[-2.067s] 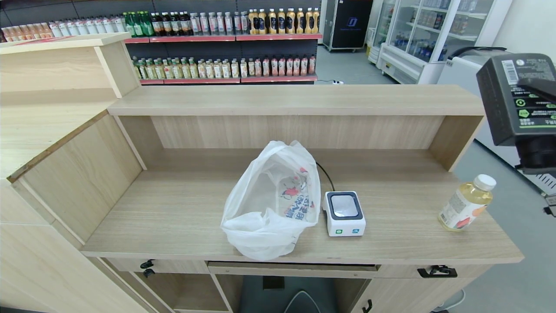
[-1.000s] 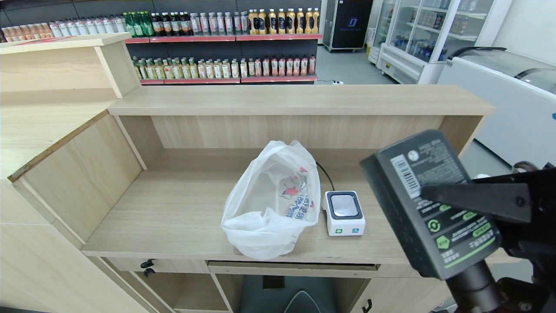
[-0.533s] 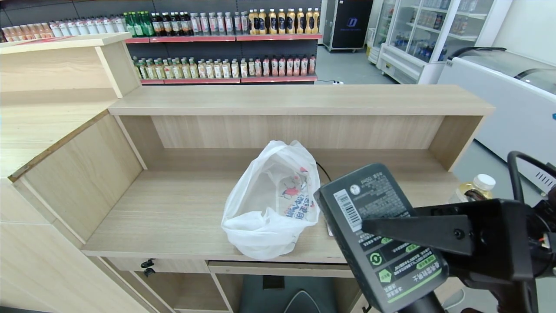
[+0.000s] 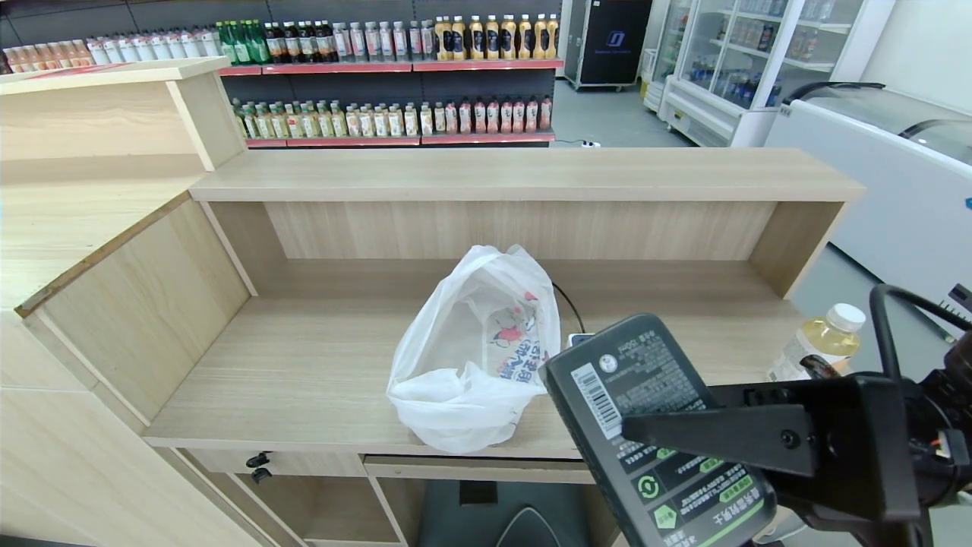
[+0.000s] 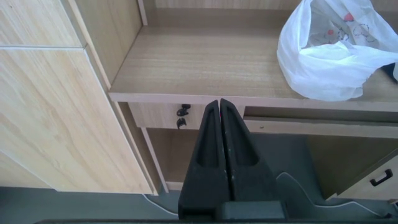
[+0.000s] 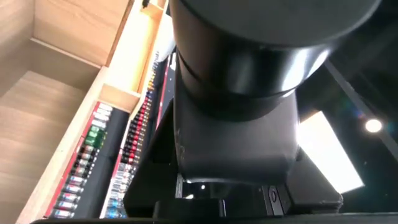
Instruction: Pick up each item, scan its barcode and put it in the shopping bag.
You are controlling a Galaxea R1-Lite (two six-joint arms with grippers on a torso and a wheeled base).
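My right gripper is shut on a black flat bottle with a white barcode label facing up. It holds the bottle low over the front right of the counter, right above the white scanner, which is almost wholly hidden. In the right wrist view the black bottle looms close, with its round cap nearest. The white shopping bag stands open just left of the scanner. My left gripper is shut on nothing, below the counter's front edge, left of the bag.
A yellow drink bottle stands at the counter's right end, behind my right arm. A raised wooden ledge runs along the back. Drawers with keys sit under the counter's front edge. Shelves of drinks and fridges stand far behind.
My right gripper has brought the black bottle down from high at the far right, leftward, until it covers the scanner. The bag and the yellow bottle have stayed put.
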